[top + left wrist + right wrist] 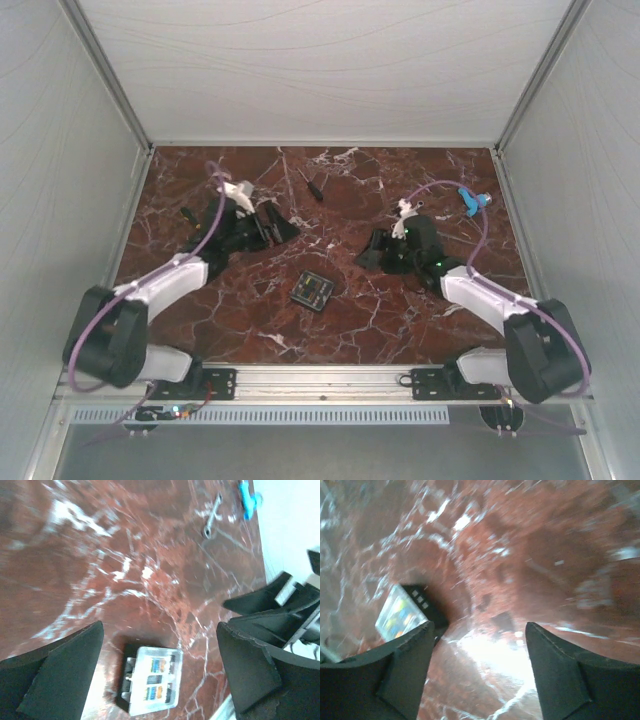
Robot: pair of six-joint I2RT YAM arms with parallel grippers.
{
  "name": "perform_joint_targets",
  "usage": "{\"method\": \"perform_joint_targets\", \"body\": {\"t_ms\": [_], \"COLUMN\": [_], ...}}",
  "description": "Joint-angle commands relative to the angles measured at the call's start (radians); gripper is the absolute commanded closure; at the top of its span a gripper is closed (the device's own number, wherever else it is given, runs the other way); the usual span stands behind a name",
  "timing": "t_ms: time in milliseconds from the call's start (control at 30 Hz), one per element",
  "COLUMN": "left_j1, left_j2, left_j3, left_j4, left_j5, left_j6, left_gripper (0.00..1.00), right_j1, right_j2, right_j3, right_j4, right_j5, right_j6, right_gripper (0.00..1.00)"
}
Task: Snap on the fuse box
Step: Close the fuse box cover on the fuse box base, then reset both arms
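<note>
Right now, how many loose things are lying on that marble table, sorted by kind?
Fuse box: 1
Clear lid, on the box: 1
Screwdriver: 1
Blue plastic piece: 1
Small dark bit, too small to identify: 1
Wrench: 1
Total: 6

This is a robotics lab test cell. Plain white panels (330, 60) on aluminium posts (112, 80) close in the space beyond and to either side of the left gripper (276, 229) and right gripper (368, 252). Behind them an aluminium rail (320, 378) carries the bolted arm bases (170, 365). Purple cables (440, 184) loop along the arms above a marble-patterned tabletop (350, 335).
</note>
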Motion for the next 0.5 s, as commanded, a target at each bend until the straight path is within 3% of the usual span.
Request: {"method": "perform_joint_targets", "body": {"t_ms": [0,133,333,467], "left_j1": [0.084,0.165,0.286,0.299], "left_j2": [-0.159,-0.313,-0.477,-0.463], "left_j3": [-0.079,-0.166,-0.327,-0.405], "left_j4": [-0.031,-0.035,0.084,0.245], "left_j5": [-0.174,-0.332,-0.595,-0.771], "left_j6": [0.041,0.050,0.088,0.227], "left_gripper": [0.02,0.00,0.00,0.00], "right_j1": [-0.086,-0.144,-0.182,-0.224], "right_j2": [-0.106,-0.180,-0.202,-0.130], "right_j3": [0.028,0.005,-0.115,-0.191], "right_j4": [-0.102,-0.063,0.180,0.393], "right_j5": [0.238,0.500,0.801,0.859], "right_j6": [-0.111,-0.148,-0.255,-0.323], "right_gripper": [0.26,0.15,0.12,0.10]}}
